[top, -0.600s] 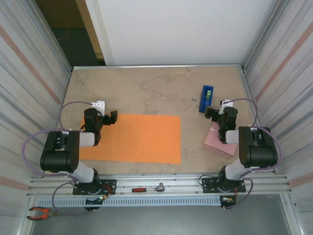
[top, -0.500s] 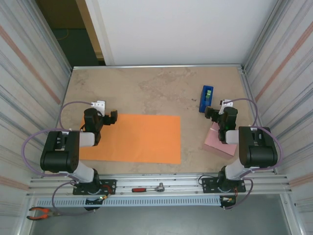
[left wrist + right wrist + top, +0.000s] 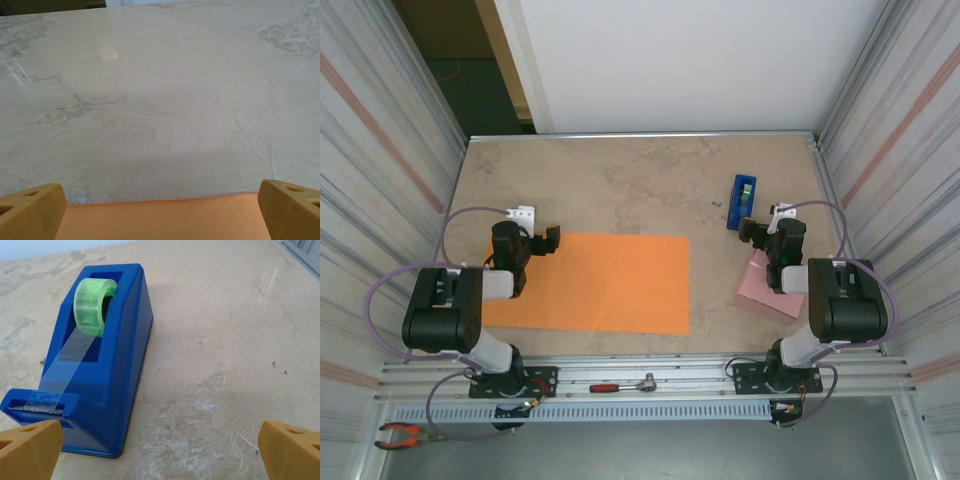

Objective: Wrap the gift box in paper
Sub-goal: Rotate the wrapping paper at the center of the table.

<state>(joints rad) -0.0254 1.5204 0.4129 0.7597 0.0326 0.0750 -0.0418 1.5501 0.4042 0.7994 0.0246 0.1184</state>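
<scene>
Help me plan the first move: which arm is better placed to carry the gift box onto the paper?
Likely right. The right gripper, open, hovers just past the gift box lying beneath that arm; the left gripper hovers at the paper's far edge.

The table (image 3: pixel 640 180) was a pale, mottled, stone-look slab. The paper (image 3: pixel 600 285) lay flat on its near left half, long side along the near edge. The box (image 3: pixel 758 290) sat on the bare top towards the near right corner, well apart from the paper. The dispenser (image 3: pixel 742 201) stood just beyond the box, holding a green tape roll.
</scene>
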